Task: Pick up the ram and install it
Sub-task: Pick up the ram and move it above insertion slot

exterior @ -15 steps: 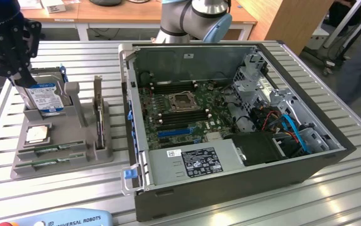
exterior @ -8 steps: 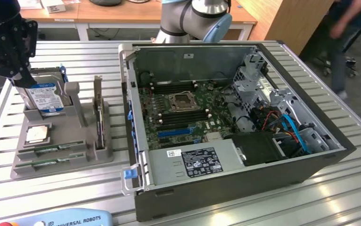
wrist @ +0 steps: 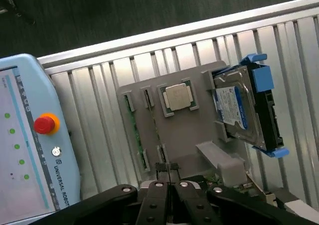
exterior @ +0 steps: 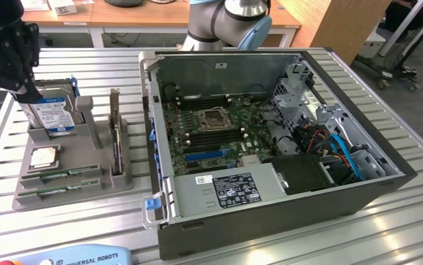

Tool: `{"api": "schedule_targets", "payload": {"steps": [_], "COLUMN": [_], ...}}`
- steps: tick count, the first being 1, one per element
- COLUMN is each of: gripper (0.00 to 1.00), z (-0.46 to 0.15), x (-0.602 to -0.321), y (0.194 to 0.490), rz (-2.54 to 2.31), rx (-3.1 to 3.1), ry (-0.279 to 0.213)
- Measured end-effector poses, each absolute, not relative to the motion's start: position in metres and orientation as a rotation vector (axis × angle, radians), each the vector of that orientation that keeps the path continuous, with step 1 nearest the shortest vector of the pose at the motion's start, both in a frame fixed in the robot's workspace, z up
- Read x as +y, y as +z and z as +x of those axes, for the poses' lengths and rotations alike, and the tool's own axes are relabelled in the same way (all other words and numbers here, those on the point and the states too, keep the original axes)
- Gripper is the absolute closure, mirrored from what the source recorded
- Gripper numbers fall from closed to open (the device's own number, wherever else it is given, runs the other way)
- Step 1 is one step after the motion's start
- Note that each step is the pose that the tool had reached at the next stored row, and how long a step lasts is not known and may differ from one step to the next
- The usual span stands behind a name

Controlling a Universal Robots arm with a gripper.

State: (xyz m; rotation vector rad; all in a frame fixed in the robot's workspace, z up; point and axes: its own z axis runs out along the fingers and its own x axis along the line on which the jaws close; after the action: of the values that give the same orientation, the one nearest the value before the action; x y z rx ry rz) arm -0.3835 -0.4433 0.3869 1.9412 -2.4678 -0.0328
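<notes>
Two green ram sticks lie on edge in slots of the grey holder (exterior: 116, 185) at the exterior view's left, one (exterior: 58, 175) beside the CPU and one (exterior: 55, 191) at the holder's near edge. I cannot tell which of them is the task's own. My black gripper (exterior: 26, 91) hangs above the holder's far end, over the hard drive. In the wrist view my gripper (wrist: 167, 171) is shut with nothing between its fingers. It hovers over the end of the holder (wrist: 189, 135), close to the inner slot (wrist: 160, 154). The outer stick (wrist: 132, 120) shows as a thin green line.
A silver hard drive (exterior: 53, 115) with a blue label stands upright in the holder, and a CPU (exterior: 43, 158) lies beside it. The open computer case (exterior: 270, 215) shows its motherboard (exterior: 211, 130) with black memory slots. A teach pendant (wrist: 30, 135) with a red stop button lies on the slatted table.
</notes>
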Motion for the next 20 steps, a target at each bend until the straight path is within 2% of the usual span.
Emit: {"api": "schedule_targets", "payload": {"steps": [20], "gripper": [0.9], "z": [-0.3835], "x": [-0.4433], "y": [0.3863], "rz": [2.138], "rx": [-2.295], "ry": [-0.029]}}
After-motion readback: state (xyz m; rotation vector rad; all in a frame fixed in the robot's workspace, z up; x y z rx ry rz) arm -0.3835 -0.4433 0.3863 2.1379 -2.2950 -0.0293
